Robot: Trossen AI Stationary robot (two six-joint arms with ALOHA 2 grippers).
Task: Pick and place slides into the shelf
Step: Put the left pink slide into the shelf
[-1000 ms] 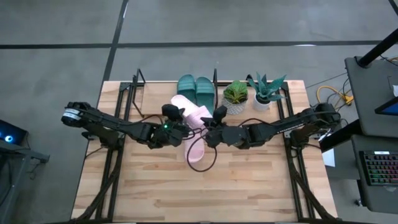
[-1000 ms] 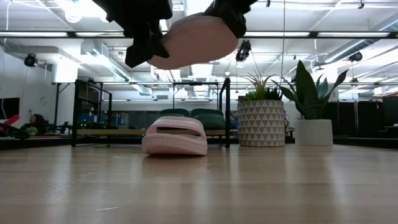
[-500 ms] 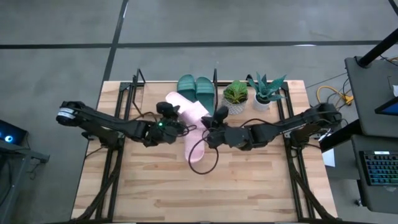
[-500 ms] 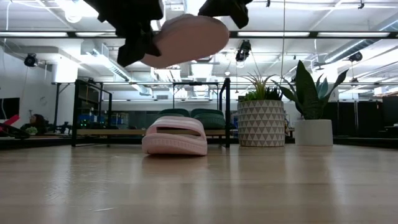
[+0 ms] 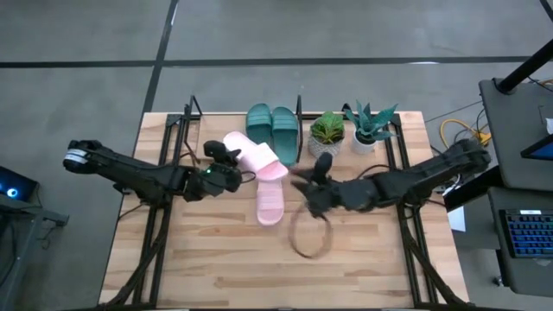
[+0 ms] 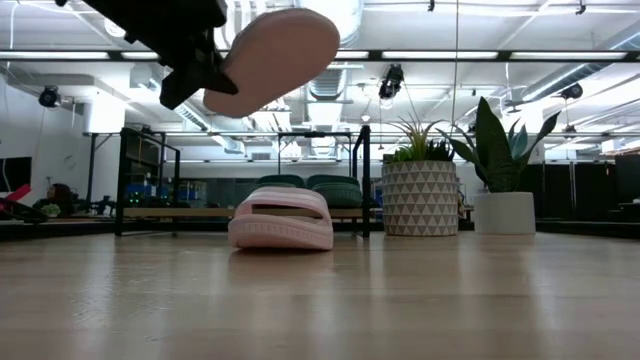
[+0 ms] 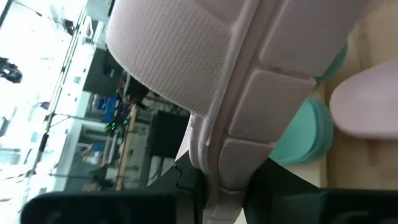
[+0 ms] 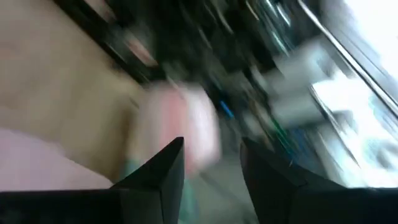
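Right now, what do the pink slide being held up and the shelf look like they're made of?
The held pink slide looks like soft moulded rubber or foam, matte: its sole shows a fine dotted texture and raised blocks. The shelf looks like thin black metal posts, probably painted, around a light board that appears to be wood.

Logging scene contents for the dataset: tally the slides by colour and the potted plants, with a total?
Pale pink slides: 2, one held up by the left pincer at, one flat on the table at
Dark teal-green slides: 2, side by side on the shelf at and
Potted plants: 2, at and
Total: 6
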